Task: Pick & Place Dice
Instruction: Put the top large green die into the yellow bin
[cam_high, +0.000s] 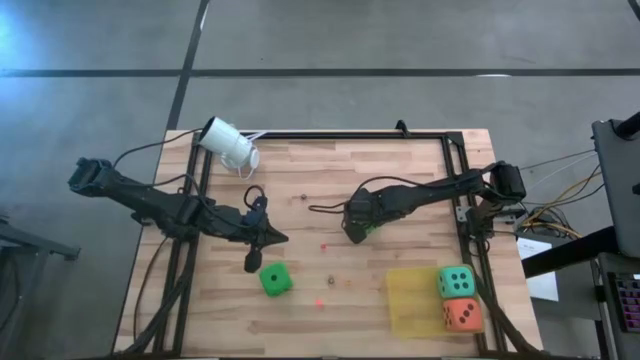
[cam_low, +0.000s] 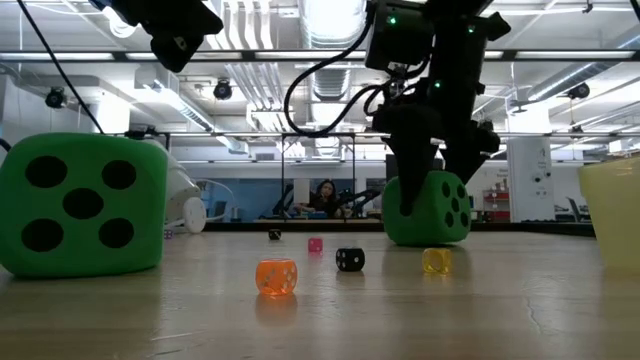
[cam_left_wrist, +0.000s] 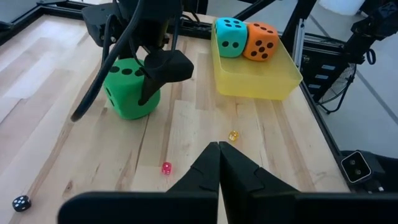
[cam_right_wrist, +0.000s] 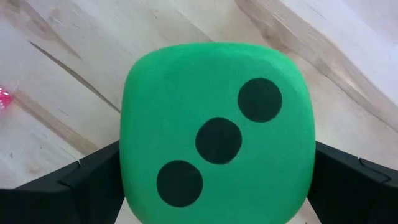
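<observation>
A bright green die (cam_right_wrist: 217, 130) rests on the wooden table, three pips up. My right gripper (cam_high: 357, 228) points down over it, open, with one finger (cam_right_wrist: 81, 186) at either side of the die. A second green die (cam_high: 274, 279) sits near the table's front left. My left gripper (cam_left_wrist: 219, 158) hovers shut above the table, just beyond that die. A teal die (cam_high: 456, 282) and an orange-red die (cam_high: 462, 315) lie in a yellow tray (cam_high: 410, 300) at the front right. My right gripper straddles the green die from above, its fingers (cam_right_wrist: 348, 183) close against two opposite side faces (cam_right_wrist: 305, 155). I cannot tell whether they touch it. The die sits flat on the table.
Tiny coloured dice lie between the arms: orange (cam_low: 276, 276), black (cam_low: 349, 259), yellow (cam_low: 436, 261), pink (cam_low: 315, 244). A white object lies at the far left corner. A dark frame (cam_high: 460, 190) borders the table.
</observation>
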